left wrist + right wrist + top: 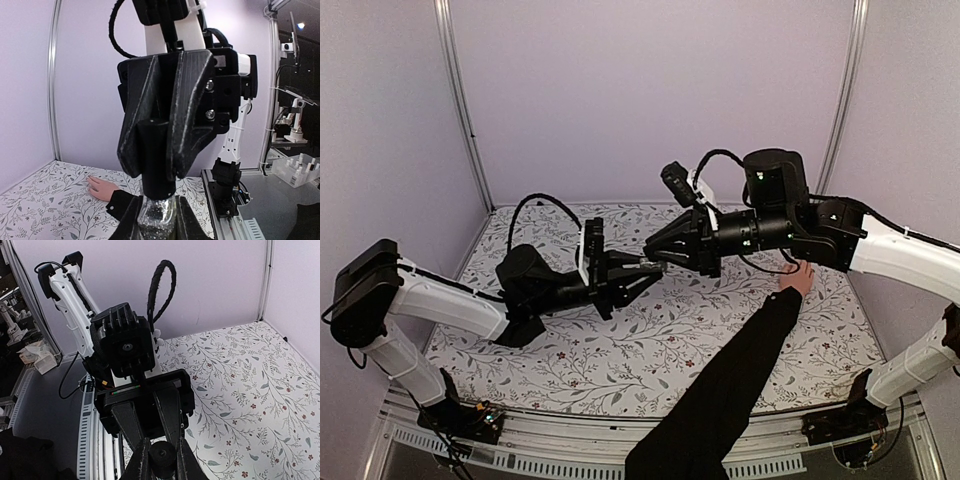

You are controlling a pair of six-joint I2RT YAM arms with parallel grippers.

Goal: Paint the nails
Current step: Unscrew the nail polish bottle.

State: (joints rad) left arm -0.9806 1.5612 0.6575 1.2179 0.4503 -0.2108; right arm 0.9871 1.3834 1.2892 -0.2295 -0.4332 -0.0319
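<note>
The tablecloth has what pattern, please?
Tablecloth: white with grey leaves and small red flowers; right wrist view.

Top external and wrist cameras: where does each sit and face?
Top external: high behind the robot, looking down on the table; left arm, right arm show.
Left wrist: faces the right gripper shut on the cap; own fingers hold the bottle.
Right wrist: faces the left gripper; own fingers pinch the cap.
Shared: top and left wrist both show the hand.

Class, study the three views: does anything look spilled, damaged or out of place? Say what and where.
Nothing stands out. The glitter bottle is held between the left end effector and the right end effector, which grips its black cap. No spill shows on the floral table cover.
</note>
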